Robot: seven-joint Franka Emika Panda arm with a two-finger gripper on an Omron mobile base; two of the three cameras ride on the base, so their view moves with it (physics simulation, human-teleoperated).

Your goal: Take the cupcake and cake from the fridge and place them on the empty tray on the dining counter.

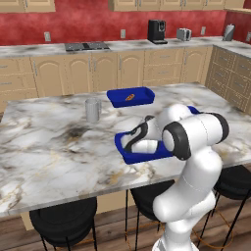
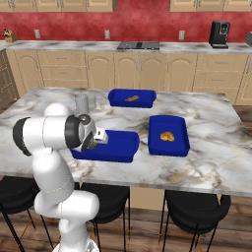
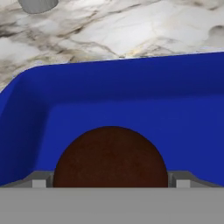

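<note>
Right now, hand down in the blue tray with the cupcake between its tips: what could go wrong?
1. The cupcake sits between the open hand's tips inside the tray; a sideways retreat could knock it over.
2. A low exit may catch the tray's raised rim and drag it across the dining counter.
3. The grey cup stands just beyond the tray; a wide swing could hit it.

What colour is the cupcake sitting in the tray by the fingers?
Dark brown; the cupcake shows best in the hand view, against the bright-blue tray.
</note>
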